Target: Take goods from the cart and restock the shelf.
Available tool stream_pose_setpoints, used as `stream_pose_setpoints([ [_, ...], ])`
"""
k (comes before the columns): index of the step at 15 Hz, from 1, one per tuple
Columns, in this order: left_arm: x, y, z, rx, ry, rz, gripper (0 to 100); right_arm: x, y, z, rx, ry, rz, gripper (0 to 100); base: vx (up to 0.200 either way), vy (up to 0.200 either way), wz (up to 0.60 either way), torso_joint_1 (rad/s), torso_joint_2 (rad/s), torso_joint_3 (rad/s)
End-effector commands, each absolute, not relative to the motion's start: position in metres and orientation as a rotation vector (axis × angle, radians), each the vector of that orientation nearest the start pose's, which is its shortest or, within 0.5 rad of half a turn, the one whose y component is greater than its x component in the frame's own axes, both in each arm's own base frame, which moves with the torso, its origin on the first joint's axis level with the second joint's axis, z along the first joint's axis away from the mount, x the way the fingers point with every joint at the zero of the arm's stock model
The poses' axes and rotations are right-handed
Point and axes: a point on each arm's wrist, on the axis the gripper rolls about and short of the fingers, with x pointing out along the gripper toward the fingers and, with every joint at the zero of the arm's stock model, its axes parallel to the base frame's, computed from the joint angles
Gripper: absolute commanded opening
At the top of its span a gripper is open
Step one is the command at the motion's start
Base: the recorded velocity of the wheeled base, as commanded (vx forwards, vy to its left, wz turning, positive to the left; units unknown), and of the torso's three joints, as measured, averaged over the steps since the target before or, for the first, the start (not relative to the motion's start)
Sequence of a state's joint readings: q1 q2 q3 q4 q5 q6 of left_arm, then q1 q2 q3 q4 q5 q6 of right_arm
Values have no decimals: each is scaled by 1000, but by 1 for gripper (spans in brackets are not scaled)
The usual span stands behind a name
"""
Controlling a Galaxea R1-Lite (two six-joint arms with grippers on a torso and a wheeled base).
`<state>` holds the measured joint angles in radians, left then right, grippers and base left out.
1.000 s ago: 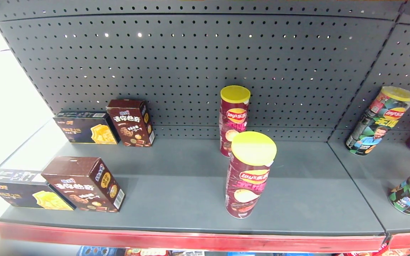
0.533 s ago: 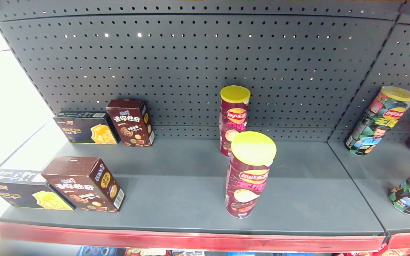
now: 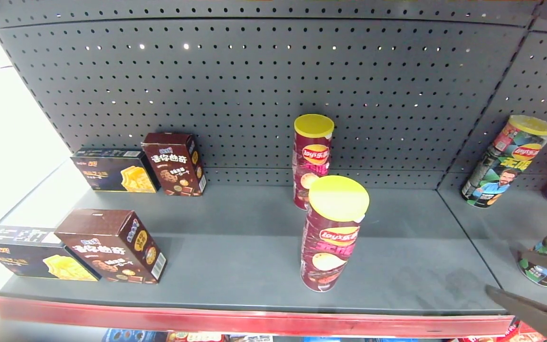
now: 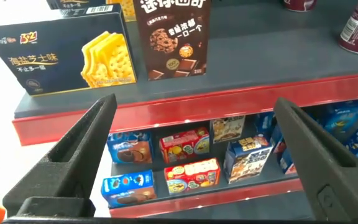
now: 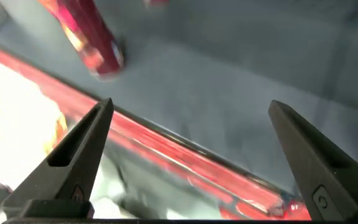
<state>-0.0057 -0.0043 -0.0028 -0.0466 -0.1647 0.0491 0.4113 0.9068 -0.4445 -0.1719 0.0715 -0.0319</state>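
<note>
Two maroon chip cans with yellow lids stand mid-shelf, one in front [image 3: 333, 232] and one at the back [image 3: 312, 156]. At the shelf's left are a brown cookie box [image 3: 112, 244] and a black cracker box [image 3: 31, 251] in front, with another pair behind them. My right gripper [image 3: 500, 269] is open and empty at the lower right, over the shelf's front right corner. In its wrist view the right gripper [image 5: 190, 104] hangs above the red shelf lip [image 5: 185, 155], a maroon can [image 5: 95, 40] off to one side. My left gripper [image 4: 194, 102] is open and empty before the cracker box [image 4: 67, 53] and cookie box [image 4: 174, 34].
The grey shelf board [image 3: 235, 256] has free room between the boxes and the cans, and right of the cans. The neighbouring bay on the right holds green-patterned cans [image 3: 506, 161]. A lower shelf carries several small snack boxes [image 4: 191, 162]. Pegboard [image 3: 254, 95] backs the shelf.
My right gripper's fingers have come into the head view at the lower right; before, they were out of frame. The goods on the shelf have not moved.
</note>
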Motion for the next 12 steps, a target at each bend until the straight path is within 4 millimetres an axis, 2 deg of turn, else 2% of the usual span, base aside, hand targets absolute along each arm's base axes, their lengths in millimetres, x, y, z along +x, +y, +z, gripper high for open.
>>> stream_pose_setpoints([
  [1, -23, -4, 81, 51, -54, -166, 100, 143, 71, 182, -164, 443, 537, 100, 0, 0, 0, 0, 0, 0],
  [4, -23, -4, 81, 47, -54, -166, 100, 166, 98, 178, -193, 496, 608, 100, 0, 0, 0, 0, 0, 0],
  [7, -23, -3, 81, 15, -56, -159, 100, 180, 119, 175, -219, 524, 648, 100, 0, 0, 0, 0, 0, 0],
  [12, -24, -4, 82, -14, -54, -168, 100, 199, 135, 176, -227, 530, 659, 100, 0, 0, 0, 0, 0, 0],
])
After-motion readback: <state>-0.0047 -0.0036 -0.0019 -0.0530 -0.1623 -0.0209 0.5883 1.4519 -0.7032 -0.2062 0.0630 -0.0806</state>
